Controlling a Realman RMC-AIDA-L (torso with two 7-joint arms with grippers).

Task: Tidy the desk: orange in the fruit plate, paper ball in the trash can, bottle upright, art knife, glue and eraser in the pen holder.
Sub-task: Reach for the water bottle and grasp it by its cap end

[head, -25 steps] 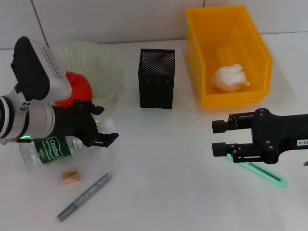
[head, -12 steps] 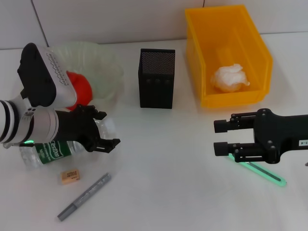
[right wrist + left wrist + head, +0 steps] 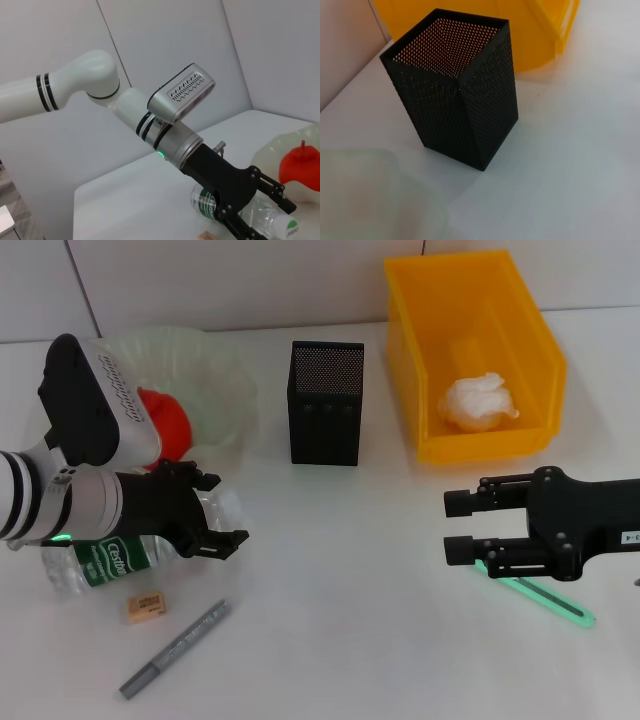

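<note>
Lowered left gripper (image 3: 205, 515) apparently straddles bottle (image 3: 130, 550).

Left end effector (image 3: 212, 512) lowered, fingers now straddling bottle (image 3: 130, 548); bottle's label end shifted slightly.

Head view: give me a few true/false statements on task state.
1. The paper ball is in the yellow bin. True.
2. The bottle stands upright. False: it lies on its side, the left gripper around it.
3. The eraser is in the pen holder. False: it lies on the table beside the bottle.
4. The orange is in the plate. True.
5. The right gripper holds the paper ball. False: it hovers over a green tool.
</note>
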